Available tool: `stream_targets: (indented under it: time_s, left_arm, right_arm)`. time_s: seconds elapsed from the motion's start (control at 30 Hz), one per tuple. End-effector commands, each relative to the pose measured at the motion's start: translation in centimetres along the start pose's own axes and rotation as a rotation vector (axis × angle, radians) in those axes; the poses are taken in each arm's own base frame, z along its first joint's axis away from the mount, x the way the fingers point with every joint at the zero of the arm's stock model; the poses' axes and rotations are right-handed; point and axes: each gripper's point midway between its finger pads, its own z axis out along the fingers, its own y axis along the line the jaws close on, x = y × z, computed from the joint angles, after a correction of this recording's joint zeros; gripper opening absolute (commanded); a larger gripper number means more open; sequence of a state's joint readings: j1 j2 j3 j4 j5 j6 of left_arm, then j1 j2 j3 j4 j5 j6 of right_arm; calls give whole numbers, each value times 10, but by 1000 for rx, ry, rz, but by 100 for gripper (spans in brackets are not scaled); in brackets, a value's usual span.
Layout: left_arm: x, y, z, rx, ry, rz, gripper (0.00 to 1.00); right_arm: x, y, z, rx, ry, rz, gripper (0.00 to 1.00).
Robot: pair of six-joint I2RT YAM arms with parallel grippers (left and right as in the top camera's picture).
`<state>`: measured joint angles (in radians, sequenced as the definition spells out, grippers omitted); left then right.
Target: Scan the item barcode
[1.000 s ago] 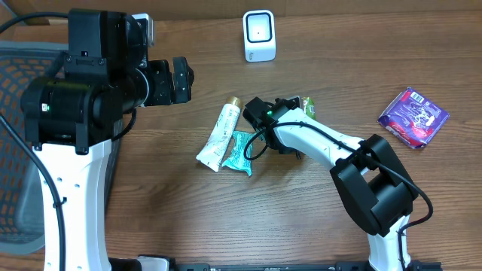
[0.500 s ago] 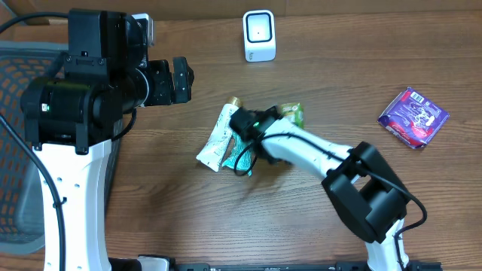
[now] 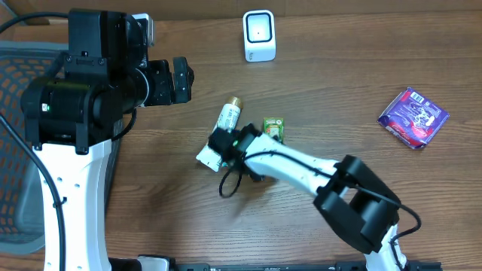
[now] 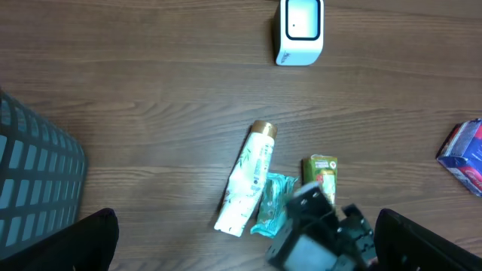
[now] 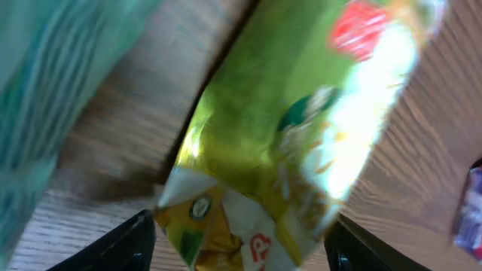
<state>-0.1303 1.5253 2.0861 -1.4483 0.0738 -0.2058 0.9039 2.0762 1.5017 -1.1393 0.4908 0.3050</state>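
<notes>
Right wrist view: the right claw has its 2 dark fingers spread wide, gripping nothing. Beyond them a shiny green-and-yellow foil pouch lies flat on the brown wooden surface, with a blurred teal plastic packet just beside it. Next to the teal packet lies a white squeeze tube with a gold cap. A purple foil packet sits well apart on the right. The left claw is also spread wide, holding nothing. Beside that arm is a dark mesh basket; its contents cannot be told. Farthest back stands the white box-shaped barcode scanner, well away from the pouch.
</notes>
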Motion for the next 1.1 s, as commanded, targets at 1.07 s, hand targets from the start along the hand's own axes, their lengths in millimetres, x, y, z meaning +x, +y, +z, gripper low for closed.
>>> stream_targets:
  time_s: [1.07]
  left_arm:
    - [-3,1,0,-4,-7,17,100]
  right_arm:
    - [23,-48,-8,-1461,73,718,95]
